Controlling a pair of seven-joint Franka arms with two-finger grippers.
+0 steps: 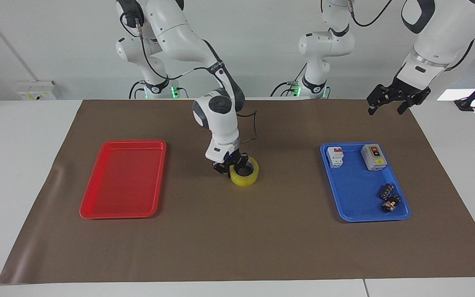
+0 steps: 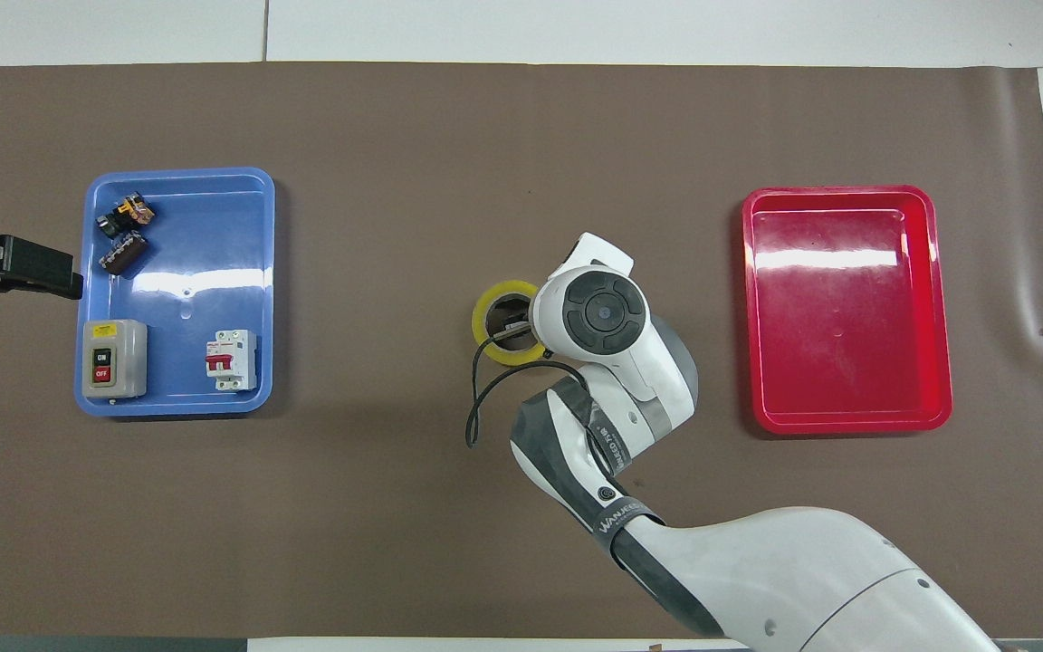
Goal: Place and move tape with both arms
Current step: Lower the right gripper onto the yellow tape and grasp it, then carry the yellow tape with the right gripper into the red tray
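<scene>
The yellow tape (image 1: pixel 248 178) lies flat on the brown mat at the table's middle, between the two trays. My right gripper (image 1: pixel 230 168) reaches down onto it and is shut on the wall of the roll nearest the red tray, one finger inside the ring. In the overhead view the right arm's wrist covers part of the tape (image 2: pixel 487 317) and most of the right gripper (image 2: pixel 511 328). My left gripper (image 1: pixel 387 108) waits open and empty in the air over the mat's edge at the left arm's end; it also shows in the overhead view (image 2: pixel 64 276).
A red tray (image 1: pixel 122 181) lies empty toward the right arm's end. A blue tray (image 1: pixel 357 194) toward the left arm's end holds a grey switch box (image 1: pixel 373 156), a white breaker (image 1: pixel 335 156) and small dark parts (image 1: pixel 389 198).
</scene>
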